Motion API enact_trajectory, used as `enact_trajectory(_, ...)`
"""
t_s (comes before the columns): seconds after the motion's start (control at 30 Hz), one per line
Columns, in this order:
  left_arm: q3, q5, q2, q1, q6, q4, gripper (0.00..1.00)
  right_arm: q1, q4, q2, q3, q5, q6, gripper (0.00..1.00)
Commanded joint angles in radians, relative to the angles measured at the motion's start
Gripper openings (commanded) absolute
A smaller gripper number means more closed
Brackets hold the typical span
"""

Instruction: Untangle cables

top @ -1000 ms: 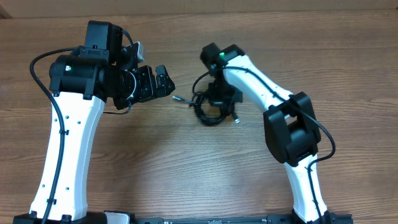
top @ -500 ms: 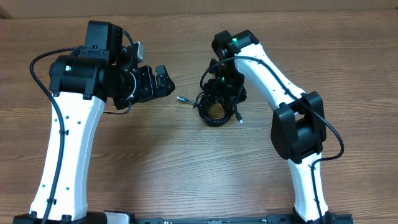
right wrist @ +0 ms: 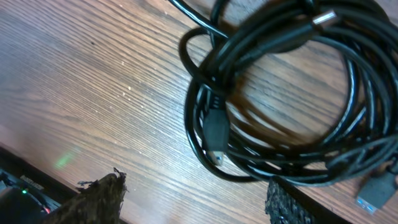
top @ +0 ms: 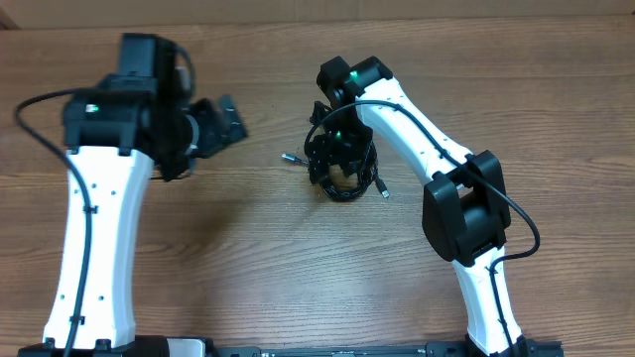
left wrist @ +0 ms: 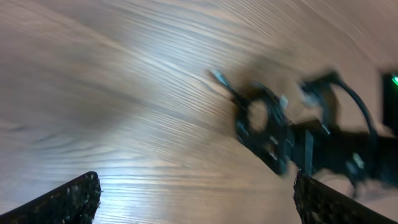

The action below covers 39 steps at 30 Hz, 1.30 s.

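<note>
Right wrist: limp, light cables (right wrist: 214, 127) coiled on bench (right wrist: 93, 74) beneath released right end effector (right wrist: 196, 193); left end effector (left wrist: 196, 199) also released; likely best grip: loose plug end (right wrist: 372, 194).

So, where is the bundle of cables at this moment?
In the overhead view the cables lie on the table right of centre, beneath the open right gripper; the left gripper is away on the left.

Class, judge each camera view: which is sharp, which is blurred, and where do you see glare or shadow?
Overhead: largely sharp, evenly lit, soft shadow on the table beside the left arm. Left wrist: motion-blurred, the cables smeared, pale glare on the wood. Right wrist: cables crisp up close, its own fingertips soft at the bottom edge.
</note>
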Motion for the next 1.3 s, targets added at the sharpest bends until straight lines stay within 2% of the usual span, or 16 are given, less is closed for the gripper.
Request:
enact_trajectory(0.0, -0.008, -0.093, 0.026, 0.098, -0.082, -0.045, 1.00, 0.011, 0.046, -0.008, -0.046, -0.009, 0.020, 0.68)
enact_trajectory(0.13, -0.010, -0.132, 0.076, 0.130, -0.077, -0.092, 0.99, 0.035, 0.153, -0.008, -0.116, 0.001, 0.021, 0.45)
enact_trajectory(0.23, -0.010, -0.141, 0.117, 0.129, -0.077, -0.118, 1.00, 0.048, 0.203, -0.008, -0.160, 0.052, 0.021, 0.34)
enact_trajectory(0.3, -0.010, -0.141, 0.150, 0.129, -0.077, -0.134, 0.99, 0.055, 0.235, -0.008, -0.184, 0.095, 0.021, 0.21)
enact_trajectory(0.37, -0.010, -0.142, 0.178, 0.129, -0.078, -0.127, 1.00, 0.056, 0.242, -0.008, -0.191, 0.137, 0.021, 0.04)
enact_trajectory(0.43, -0.010, -0.141, 0.208, 0.129, -0.078, -0.115, 1.00, 0.056, 0.219, -0.014, -0.178, 0.137, 0.020, 0.04)
enact_trajectory(0.53, -0.010, -0.141, 0.248, 0.129, -0.069, -0.093, 1.00, 0.029, 0.169, -0.039, -0.112, 0.013, 0.009, 0.04)
enact_trajectory(0.67, -0.010, -0.099, 0.293, 0.127, 0.085, -0.095, 0.99, -0.027, 0.136, -0.093, -0.058, -0.251, -0.073, 0.04)
enact_trajectory(0.73, -0.010, 0.024, 0.311, 0.123, 0.259, -0.083, 1.00, -0.073, 0.119, -0.127, -0.051, -0.431, -0.113, 0.04)
enact_trajectory(0.87, -0.010, 0.279, 0.312, 0.122, 0.516, -0.047, 1.00, -0.146, 0.068, -0.145, -0.051, -0.737, -0.244, 0.04)
enact_trajectory(1.0, -0.010, 0.585, 0.310, 0.123, 0.764, -0.050, 1.00, -0.220, 0.039, -0.144, -0.075, -0.819, -0.303, 0.04)
enact_trajectory(1.07, -0.010, 0.655, 0.310, 0.120, 0.812, -0.051, 1.00, -0.249, 0.053, -0.143, -0.099, -0.835, -0.303, 0.04)
enact_trajectory(1.27, -0.010, 0.660, 0.311, 0.101, 0.837, -0.060, 1.00, -0.345, 0.144, -0.142, -0.227, -0.981, -0.302, 0.04)
